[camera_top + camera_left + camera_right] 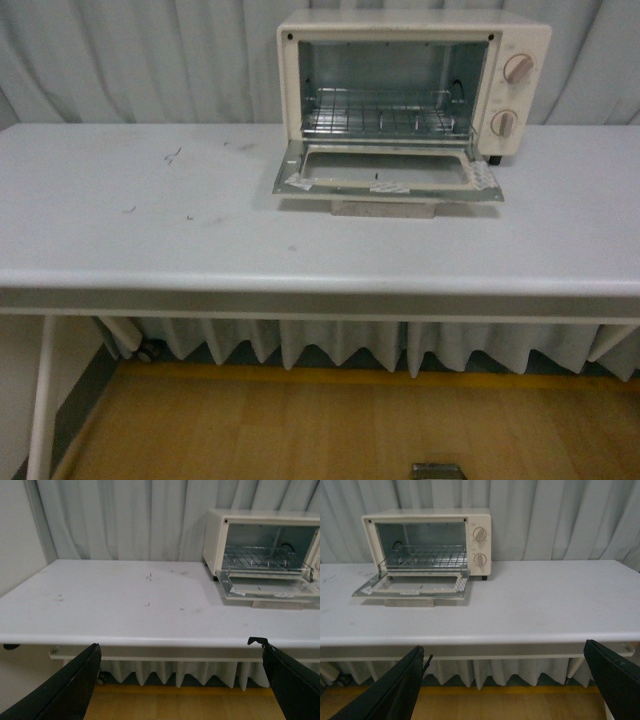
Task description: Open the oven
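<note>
Left wrist view: left gripper (pixel 180 680) fingers (pixel 65 690) spread wide, holding nothing, below the table (pixel 125 610) front edge. Right wrist view: right gripper (pixel 512 685) fingers (pixel 390 692) likewise wide apart and empty, also off the table's near edge. Both well apart from the oven (pixel 413 85), which sits at the table's back, right of centre, against the curtain (pixel 150 60). Door (pixel 388 172) folded down flat, handle (pixel 384 208) at its front edge. Rack (pixel 385 113) visible inside. Two knobs (pixel 511 96) on right panel.
</note>
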`<move>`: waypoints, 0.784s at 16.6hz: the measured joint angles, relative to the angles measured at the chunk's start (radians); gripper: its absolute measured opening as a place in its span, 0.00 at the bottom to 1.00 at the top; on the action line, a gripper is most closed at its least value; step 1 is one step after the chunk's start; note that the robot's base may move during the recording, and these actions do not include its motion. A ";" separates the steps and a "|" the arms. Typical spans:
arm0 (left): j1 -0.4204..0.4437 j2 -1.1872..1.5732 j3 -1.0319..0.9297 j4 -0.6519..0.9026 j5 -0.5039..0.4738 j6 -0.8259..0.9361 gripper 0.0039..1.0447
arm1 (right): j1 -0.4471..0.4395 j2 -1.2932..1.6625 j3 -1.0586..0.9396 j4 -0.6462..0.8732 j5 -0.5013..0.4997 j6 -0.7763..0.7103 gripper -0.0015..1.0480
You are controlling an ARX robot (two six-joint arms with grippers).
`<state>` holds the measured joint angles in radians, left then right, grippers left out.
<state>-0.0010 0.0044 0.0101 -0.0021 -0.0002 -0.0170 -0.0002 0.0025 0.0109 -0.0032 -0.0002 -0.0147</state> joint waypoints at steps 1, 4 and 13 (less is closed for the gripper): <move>0.000 0.000 0.000 0.000 -0.001 -0.001 0.94 | 0.000 0.000 0.000 0.001 0.000 0.000 0.94; 0.000 0.000 0.000 -0.002 0.000 0.000 0.94 | 0.000 0.000 0.000 0.002 0.000 0.000 0.94; 0.000 0.000 0.000 -0.003 -0.002 0.001 0.94 | 0.000 0.000 0.000 -0.004 0.000 0.000 0.94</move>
<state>-0.0010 0.0044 0.0101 -0.0051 -0.0017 -0.0162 -0.0002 0.0029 0.0109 -0.0071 -0.0002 -0.0147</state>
